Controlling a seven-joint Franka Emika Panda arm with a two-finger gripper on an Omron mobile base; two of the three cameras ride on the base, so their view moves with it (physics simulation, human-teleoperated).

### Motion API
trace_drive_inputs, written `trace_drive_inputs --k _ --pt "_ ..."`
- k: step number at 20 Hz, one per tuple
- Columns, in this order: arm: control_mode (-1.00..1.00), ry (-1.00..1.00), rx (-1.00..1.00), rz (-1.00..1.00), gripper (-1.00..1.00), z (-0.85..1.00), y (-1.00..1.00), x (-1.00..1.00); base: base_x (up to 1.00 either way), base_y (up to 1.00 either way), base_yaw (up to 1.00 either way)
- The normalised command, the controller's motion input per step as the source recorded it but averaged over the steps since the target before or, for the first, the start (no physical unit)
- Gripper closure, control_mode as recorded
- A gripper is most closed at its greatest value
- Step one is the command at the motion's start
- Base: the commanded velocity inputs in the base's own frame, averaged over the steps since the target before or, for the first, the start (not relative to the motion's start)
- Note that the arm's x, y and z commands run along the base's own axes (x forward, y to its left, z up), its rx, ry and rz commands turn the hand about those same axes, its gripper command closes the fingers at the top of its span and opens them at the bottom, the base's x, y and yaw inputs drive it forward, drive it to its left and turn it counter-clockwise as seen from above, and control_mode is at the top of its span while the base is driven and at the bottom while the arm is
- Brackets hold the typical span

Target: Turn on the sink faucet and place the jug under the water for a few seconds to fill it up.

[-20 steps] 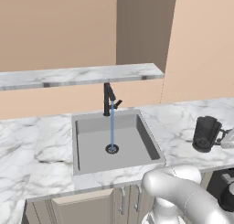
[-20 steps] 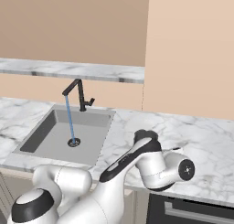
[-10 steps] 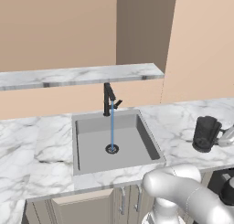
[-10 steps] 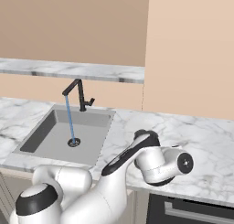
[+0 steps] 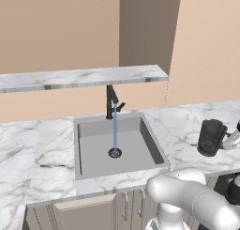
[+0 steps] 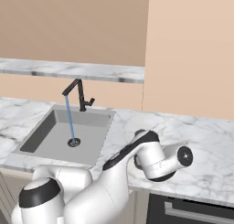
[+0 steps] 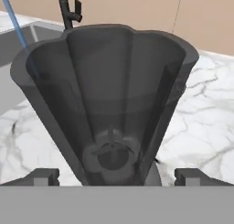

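Note:
The jug (image 7: 107, 95), dark grey and translucent, stands upright on the white marble counter (image 7: 205, 104) and looms large in the hand view. My gripper (image 7: 118, 176) is open, with one fingertip on each side of the jug's base and not touching it. In the left base view the jug (image 5: 210, 136) stands right of the sink (image 5: 93, 154). The black sink faucet (image 5: 111, 101) is running, and a thin blue stream of water (image 5: 115, 133) falls to the drain. In the right base view my wrist (image 6: 162, 161) hides the jug, while the faucet (image 6: 81, 96) and the water (image 6: 70, 120) show at the left.
A marble shelf (image 5: 84, 78) runs along the wall just above the faucet. The beige wall steps forward behind the counter's right part (image 6: 183, 49). Below the counter edge at the right is a dark appliance front (image 6: 192, 211).
My hand has turned slightly and edged up a little by the jug. The jug, the faucet and the water stream stand as before.

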Motion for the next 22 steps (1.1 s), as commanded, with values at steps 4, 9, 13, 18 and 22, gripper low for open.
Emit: trace_drive_inputs --k 4,9,13,18,22 --pt "-1.0 0.09 0.0 0.01 1.0 -0.22 0.23 0.04 0.0 0.0 0.0" --pt "-1.0 0.08 0.0 0.01 1.0 -0.1 0.18 0.11 0.0 0.0 0.0" --pt "-1.0 0.08 0.0 0.01 1.0 -0.1 0.11 0.09 0.0 0.0 0.0" --pt "-1.0 0.09 0.0 0.01 1.0 -0.07 0.06 0.09 0.0 0.0 0.0" --pt "-1.0 0.09 0.0 0.01 1.0 -0.02 0.09 0.02 0.0 0.0 0.0"
